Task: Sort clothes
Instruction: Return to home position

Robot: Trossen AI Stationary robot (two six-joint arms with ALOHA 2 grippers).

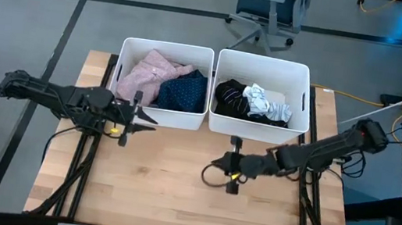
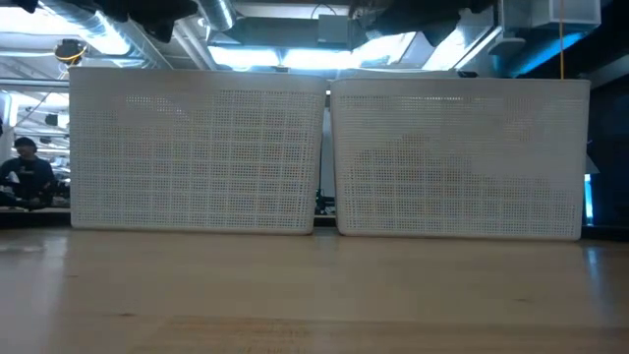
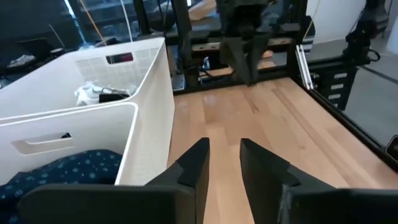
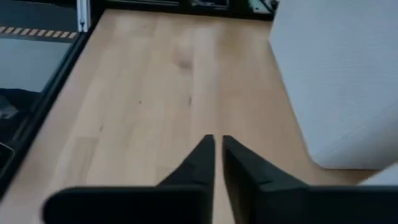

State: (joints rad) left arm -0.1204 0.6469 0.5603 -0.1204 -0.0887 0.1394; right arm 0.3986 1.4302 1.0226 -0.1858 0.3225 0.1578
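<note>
The clothes lie in two white bins at the table's far side. The left bin holds a pink fuzzy top and a navy dotted cloth, which also shows in the left wrist view. The right bin holds black and white pieces. My left gripper hovers just in front of the left bin's near wall, pointing toward the table's right. Its fingers stand a little apart with nothing between them. My right gripper hovers over the table's middle, pointing left, shut and holding nothing.
Bare wooden table top stretches in front of the bins. In the low view the bins' perforated near walls fill the frame. A person sits far off in the room. An office chair stands beyond the table.
</note>
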